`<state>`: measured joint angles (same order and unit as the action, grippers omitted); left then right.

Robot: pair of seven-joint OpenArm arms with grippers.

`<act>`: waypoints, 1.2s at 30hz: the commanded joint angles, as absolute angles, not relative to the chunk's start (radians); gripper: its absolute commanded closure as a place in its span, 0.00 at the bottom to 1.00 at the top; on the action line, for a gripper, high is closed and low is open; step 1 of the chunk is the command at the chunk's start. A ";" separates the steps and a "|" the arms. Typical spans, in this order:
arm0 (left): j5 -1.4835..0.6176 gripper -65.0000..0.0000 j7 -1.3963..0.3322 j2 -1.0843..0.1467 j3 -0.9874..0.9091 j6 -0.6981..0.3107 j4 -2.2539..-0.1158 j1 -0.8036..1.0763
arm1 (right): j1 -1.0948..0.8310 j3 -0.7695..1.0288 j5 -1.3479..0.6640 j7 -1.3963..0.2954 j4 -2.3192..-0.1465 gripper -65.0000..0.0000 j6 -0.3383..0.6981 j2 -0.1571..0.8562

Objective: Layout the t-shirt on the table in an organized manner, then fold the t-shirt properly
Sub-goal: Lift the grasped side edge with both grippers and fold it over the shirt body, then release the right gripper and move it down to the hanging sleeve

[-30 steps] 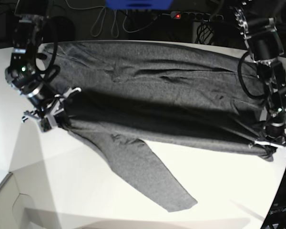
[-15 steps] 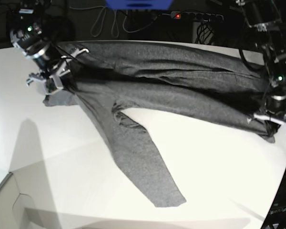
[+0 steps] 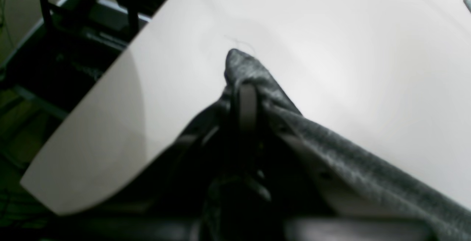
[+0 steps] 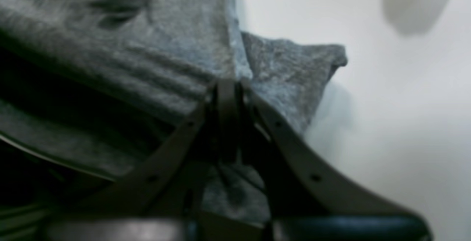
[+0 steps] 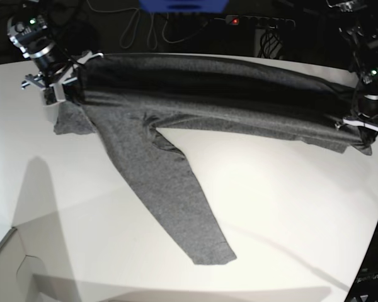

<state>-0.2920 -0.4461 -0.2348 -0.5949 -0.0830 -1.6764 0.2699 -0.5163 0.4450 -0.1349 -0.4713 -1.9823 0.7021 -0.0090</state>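
The dark grey t-shirt (image 5: 208,107) hangs stretched between my two grippers across the far part of the white table (image 5: 290,207). One long sleeve (image 5: 170,195) trails down toward the near edge and lies on the tabletop. My right gripper (image 5: 62,88) is at the far left, shut on a corner of the t-shirt (image 4: 184,60), seen up close with its jaws pinching the knit (image 4: 228,86). At the far right my left gripper (image 5: 360,129) is shut on the other corner (image 3: 250,71), just above the table's edge.
Beyond the table's curved far edge lie cables and a power strip (image 5: 258,21) with a red light. A dark frame (image 3: 73,24) stands below the table's right side. A light grey surface (image 5: 6,264) sits at the near left corner.
Both grippers have moved toward the far edge with the t-shirt, pulling it tighter and higher. The hanging sleeve has slid farther back and left across the table.
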 commanded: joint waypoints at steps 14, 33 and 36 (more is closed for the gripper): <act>-0.294 1.00 -0.409 -0.255 -0.604 -0.079 -1.537 0.303 | -0.549 0.412 -0.142 -0.446 -1.943 1.00 0.698 -0.007; -0.286 0.68 -0.417 -0.220 -0.607 -0.079 -1.524 0.292 | -0.618 0.302 -0.139 -0.449 -1.942 0.86 0.698 0.082; -0.291 0.67 -0.417 -0.211 -0.638 -0.079 -1.524 0.292 | -0.618 0.308 -0.139 -0.449 -1.948 0.71 0.698 0.085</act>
<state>-0.2890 -0.4454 -0.1913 -0.6258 -0.0826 -1.5089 0.2958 -0.6128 0.2996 -0.1276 -0.4709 -1.9263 0.6991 0.0769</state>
